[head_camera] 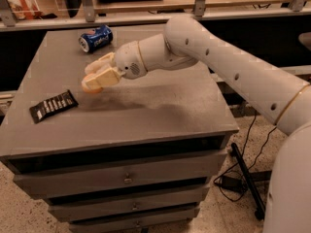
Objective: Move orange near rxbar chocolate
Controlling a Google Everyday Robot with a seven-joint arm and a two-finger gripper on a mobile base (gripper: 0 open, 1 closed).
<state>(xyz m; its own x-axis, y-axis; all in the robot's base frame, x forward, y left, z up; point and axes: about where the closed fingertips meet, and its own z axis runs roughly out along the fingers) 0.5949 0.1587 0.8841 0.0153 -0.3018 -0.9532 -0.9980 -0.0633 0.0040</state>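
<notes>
My gripper (95, 76) is over the left middle of the grey cabinet top (160, 106), shut on the orange (90, 86), a small pale orange round fruit that shows between and below the cream fingers (103, 74). The orange is low, just above or at the surface; I cannot tell which. The rxbar chocolate (53, 106), a flat black wrapped bar with white lettering, lies near the top's left front edge, a short way left and forward of the orange.
A blue soda can (95, 38) lies on its side at the back left of the top. Drawers fill the cabinet's front below. A shelf with rails runs behind the cabinet. Cables and a black stand lie on the floor to the right.
</notes>
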